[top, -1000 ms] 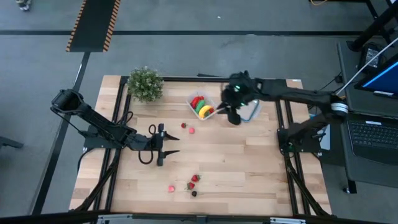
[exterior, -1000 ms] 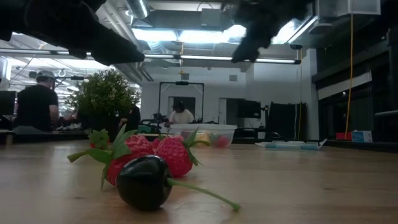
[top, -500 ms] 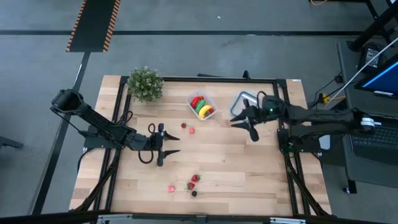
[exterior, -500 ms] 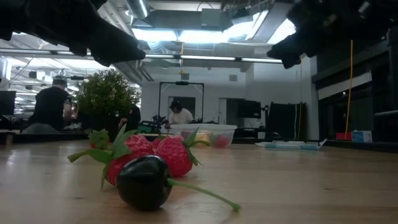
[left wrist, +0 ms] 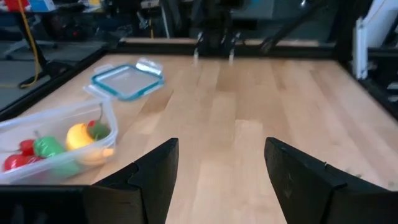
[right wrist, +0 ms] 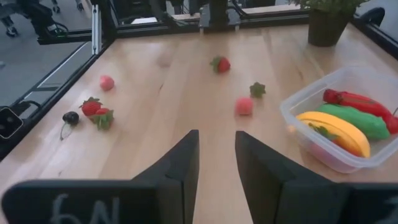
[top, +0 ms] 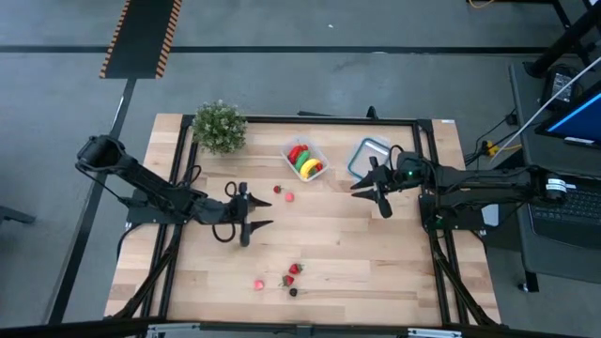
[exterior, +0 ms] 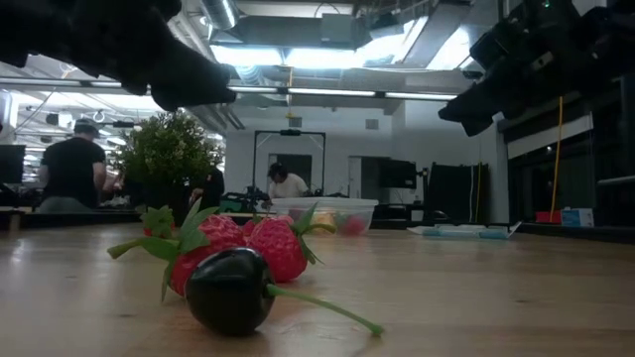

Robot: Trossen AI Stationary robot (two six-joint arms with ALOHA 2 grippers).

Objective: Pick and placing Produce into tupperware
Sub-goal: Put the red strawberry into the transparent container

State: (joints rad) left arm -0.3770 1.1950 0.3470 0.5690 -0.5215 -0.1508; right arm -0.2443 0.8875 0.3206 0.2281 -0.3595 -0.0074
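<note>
High view: left gripper [top: 255, 217] sits over the counter's [top: 376, 253] left-centre, jaws spread wide, empty, touching nothing. Right gripper [top: 369, 192] hovers right of centre, jaws parted a narrow gap (right wrist view), holding nothing.

Tupperware [top: 305, 158] stands at the far middle, between the grippers, apart from both. Inside: banana [right wrist: 331, 129], green oblong piece [right wrist: 362, 121], red pepper [right wrist: 353, 99].

Loose produce: two red pieces [top: 283, 193] just near of the tub; a strawberry cluster [top: 291, 274], dark cherry [exterior: 230, 288] and pink piece [top: 258, 284] close to the near edge.

Blue-rimmed lid [top: 368, 155] lies beside the right gripper; potted plant [top: 219, 126] at far-left corner. Bare wood lies between the grippers.
</note>
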